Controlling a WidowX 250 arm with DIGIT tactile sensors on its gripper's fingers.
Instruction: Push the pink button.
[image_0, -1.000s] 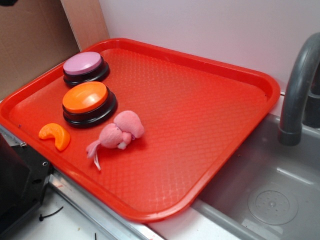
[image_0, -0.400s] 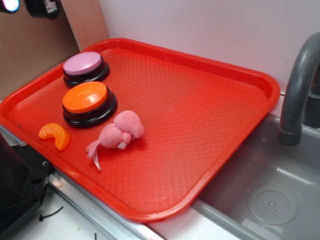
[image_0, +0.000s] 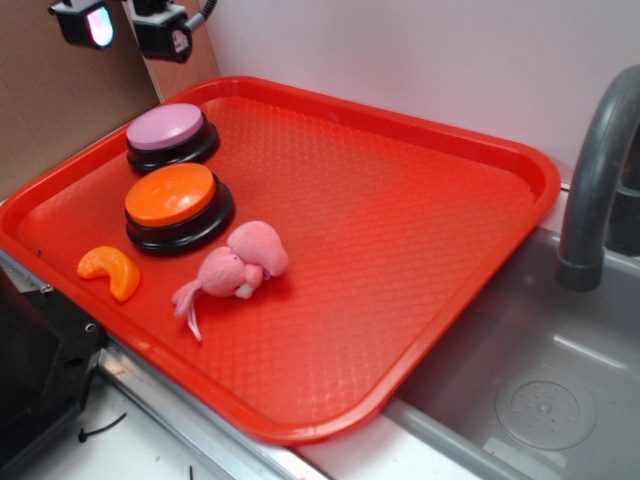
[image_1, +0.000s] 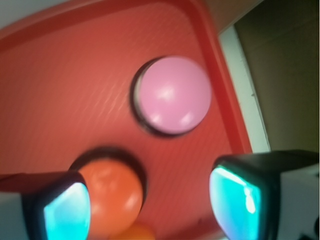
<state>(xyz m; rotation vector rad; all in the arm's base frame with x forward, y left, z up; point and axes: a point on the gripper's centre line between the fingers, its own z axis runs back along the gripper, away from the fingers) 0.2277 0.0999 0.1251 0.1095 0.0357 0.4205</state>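
- Pink button (image_0: 165, 127): round, glossy pale pink-lilac dome on a black base, standing at the far left corner of the red tray (image_0: 400, 240), close to the rim. Nothing touches it. The wrist view shows its top whole and bare.
- Orange button (image_0: 170, 194): same shape, orange dome on a black base, just beside the pink one on the nearer side. The two bases look close but apart.
- Gripper (image_0: 125, 22): high at the top left of the exterior view, above and behind the pink button, well clear of the tray. Both fingers (image_1: 237, 200) stand wide apart and hold nothing; the wrist view frames the tray surface between them, with the pink button higher in frame, beyond the tips.
- Step in hand, by judgement: the approach. The button is not yet reached or pressed.
- Next move, by judgement: bring a fingertip, or the closed tips, over the pink dome and descend straight onto it, keeping off the orange neighbour.
- Tray contents besides the buttons: an orange slice toy (image_0: 112, 270) near the front left rim and a fuzzy pink plush toy (image_0: 238, 266) beside the orange button. The rest of the tray is bare.
- Sink basin (image_0: 540, 390) with a grey faucet (image_0: 600, 170): to the right of the tray; nothing seen in it.
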